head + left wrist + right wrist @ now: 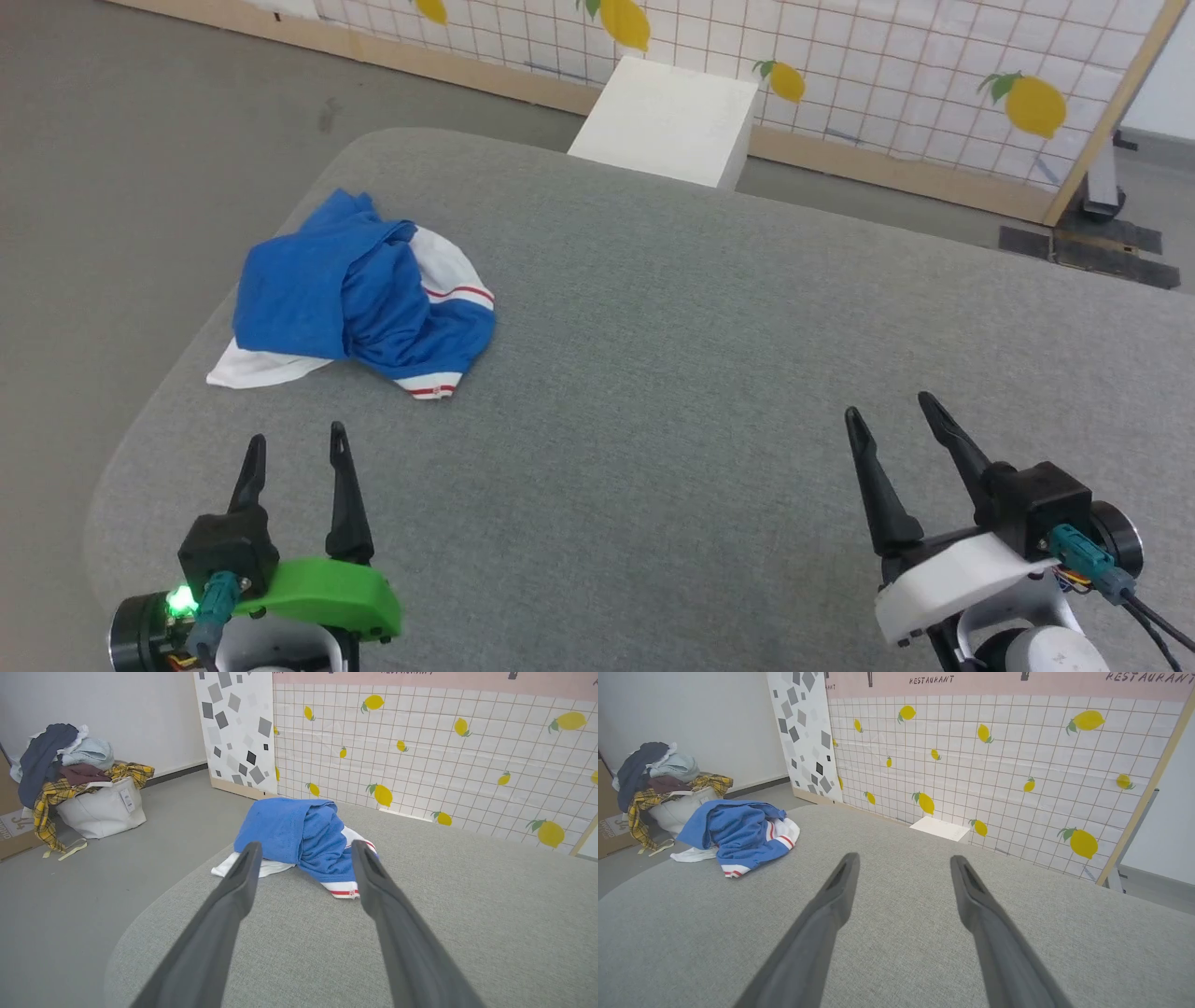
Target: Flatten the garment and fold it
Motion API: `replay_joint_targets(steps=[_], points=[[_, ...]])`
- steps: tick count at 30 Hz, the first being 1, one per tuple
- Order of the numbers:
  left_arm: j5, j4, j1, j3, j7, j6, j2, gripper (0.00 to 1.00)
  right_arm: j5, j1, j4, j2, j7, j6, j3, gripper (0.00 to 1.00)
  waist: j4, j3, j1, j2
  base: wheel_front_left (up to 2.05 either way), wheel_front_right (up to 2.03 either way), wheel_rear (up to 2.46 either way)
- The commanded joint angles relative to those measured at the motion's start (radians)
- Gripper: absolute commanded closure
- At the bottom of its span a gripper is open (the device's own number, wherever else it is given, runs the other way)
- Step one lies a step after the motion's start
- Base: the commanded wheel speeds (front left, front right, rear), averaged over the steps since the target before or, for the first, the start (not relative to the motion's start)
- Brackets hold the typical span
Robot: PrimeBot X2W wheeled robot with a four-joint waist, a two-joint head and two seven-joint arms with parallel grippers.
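The garment (pixel 359 299) lies crumpled in a heap near the far left edge of the grey table (pixel 700 373): bright blue fabric with white sleeves and thin red stripes. It also appears in the left wrist view as the garment (pixel 303 840) and in the right wrist view as the garment (pixel 738 835). My left gripper (pixel 296 446) hovers open just short of the heap, nothing between its fingers. My right gripper (pixel 892 411) stands open over the table's near right part, far from the cloth.
A white box (pixel 667 121) stands beyond the table's far edge, before a lemon-patterned tiled partition (pixel 887 65). A white bag piled with clothes (pixel 79 784) sits on the floor to the left. The table's left edge lies close to the garment.
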Motion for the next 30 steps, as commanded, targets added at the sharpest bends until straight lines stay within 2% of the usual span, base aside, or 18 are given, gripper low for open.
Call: replay_joint_targets(steps=[1, 30], points=[[-0.013, -0.007, 0.020, -0.001, -0.010, 0.011, 0.009, 0.00, 0.010, -0.017, -0.006, 0.001, -0.011, -0.001, 0.004, 0.00, 0.010, 0.002, 0.0000, 0.0000, 0.00, 0.00, 0.00], [-0.063, -0.051, 0.059, -0.004, -0.055, 0.094, 0.030, 0.00, 0.038, -0.032, -0.011, 0.002, -0.041, -0.001, 0.039, 0.00, 0.159, 0.011, 0.0000, 0.0000, 0.00, 0.00, 0.00]])
